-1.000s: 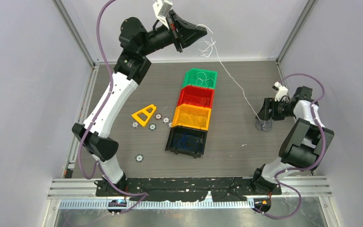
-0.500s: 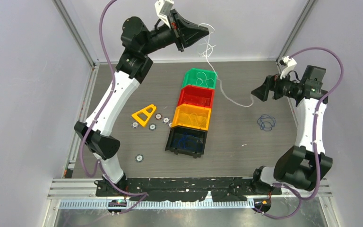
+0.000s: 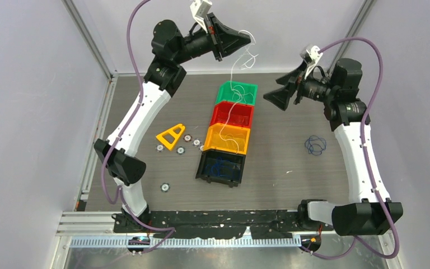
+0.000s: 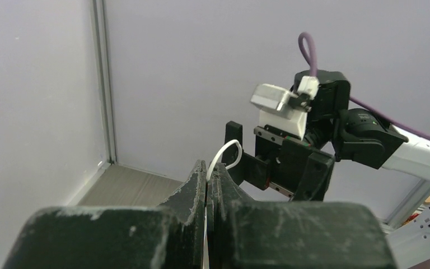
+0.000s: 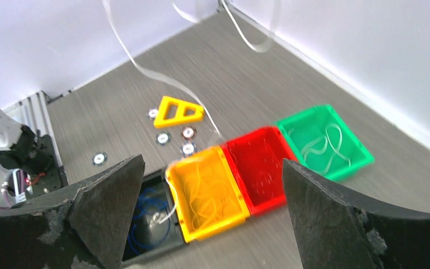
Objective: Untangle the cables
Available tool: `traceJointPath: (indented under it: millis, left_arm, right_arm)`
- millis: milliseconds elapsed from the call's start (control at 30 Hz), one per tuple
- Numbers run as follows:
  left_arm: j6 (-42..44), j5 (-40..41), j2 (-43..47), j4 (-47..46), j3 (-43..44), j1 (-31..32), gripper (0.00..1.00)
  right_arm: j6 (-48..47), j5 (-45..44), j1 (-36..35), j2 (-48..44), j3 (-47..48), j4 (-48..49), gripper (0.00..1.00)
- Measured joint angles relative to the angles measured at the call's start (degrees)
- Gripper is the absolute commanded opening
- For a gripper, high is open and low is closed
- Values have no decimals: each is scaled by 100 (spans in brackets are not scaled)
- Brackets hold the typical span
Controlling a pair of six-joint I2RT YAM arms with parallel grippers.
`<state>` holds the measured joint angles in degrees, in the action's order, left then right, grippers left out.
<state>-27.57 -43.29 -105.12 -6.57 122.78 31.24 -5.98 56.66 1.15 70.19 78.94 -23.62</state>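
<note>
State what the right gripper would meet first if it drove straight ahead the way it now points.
Probably the hanging white cable, though depth is unclear. Otherwise the yellow bin on the table beyond it.

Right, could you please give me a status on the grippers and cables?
Left gripper shut on white cable, held high. Right gripper open, empty. Blue cable loose on table, right side. Nothing seen in the way.

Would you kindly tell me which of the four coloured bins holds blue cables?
The black bin, at the near end of the row beside the yellow bin. Among the bins, only it holds blue cables.
</note>
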Motion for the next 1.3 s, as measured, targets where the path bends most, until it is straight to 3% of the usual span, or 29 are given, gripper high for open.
traceJointPath:
  millis: [367,433,567,600,633,900,1100,1300]
  left_arm:
    - [-101,195,-203,-9,271,96,0]
    - [-111,229,-251,-7,367,101,0]
    - [-127,356,-264,7,420,101,0]
    - [-120,409,-264,26,420,98,0]
    - [-111,468,-264,59,420,96,0]
    - [0,645,-63,402,-367,-214,0]
    - [168,382,-70,756,-1235,-323,0]
    - [520,219,-391,750,-1043,-304,0]
  right_arm:
    - [981,-660,-1517,72,-46,1818,99]
    - [953,-837,-1705,166,-127,2050,91]
    - [798,-1108,-1858,542,-192,2347,37]
    - [769,-1158,-1871,608,-197,2369,16]
    - [754,-1215,-1873,682,-197,2385,8]
    - [1088,-1725,-1668,715,186,2675,5]
    - [1705,-2216,-1403,855,1303,3440,5]
    - [2055,-2632,-1419,1786,2481,4260,5]
